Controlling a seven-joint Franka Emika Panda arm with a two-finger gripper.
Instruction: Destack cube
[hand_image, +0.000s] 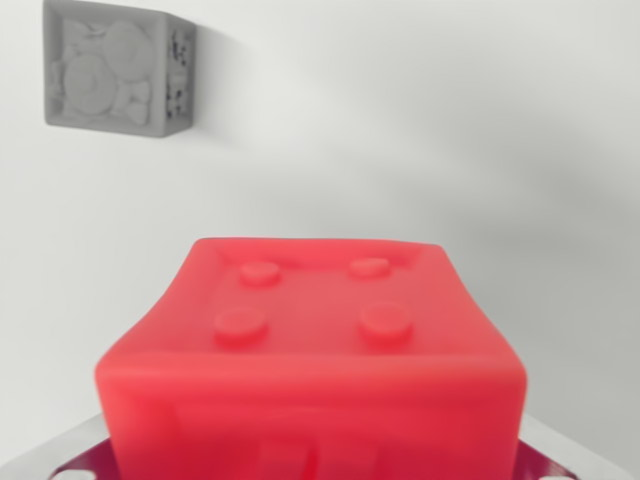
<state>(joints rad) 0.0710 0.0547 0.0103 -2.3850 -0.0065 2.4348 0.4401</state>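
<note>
White surface (420, 130) fills most of wrist view, matte, plain, w/ soft grey shadow bands running diagonally across upper right. No wall edge or room detail visible beyond it.

Red cube (310, 360) next biggest: sits centre-bottom of frame, very close to camera, slightly blurred. Top face shows 4 round raised studs in a square pattern, edges rounded. Front face runs off bottom of frame, faint moulded relief on it, too blurred to read. Whether it rests on another cube or straight on the surface: can't tell, its underside is out of view.

At bottom corners, beside and under the red cube, bits of a grey and dark-red part (75, 462) w/ pale round spots, prob. gripper hardware, but fingers themselves not seen. So gripper state: can't tell, apart or together, and can't tell if it grips the cube.

Smallest: grey cube (115, 68), upper left of wrist view, well apart from red cube, standing on the white surface, embossed cartoon-like relief on its facing side, shadow falling to its right.
</note>
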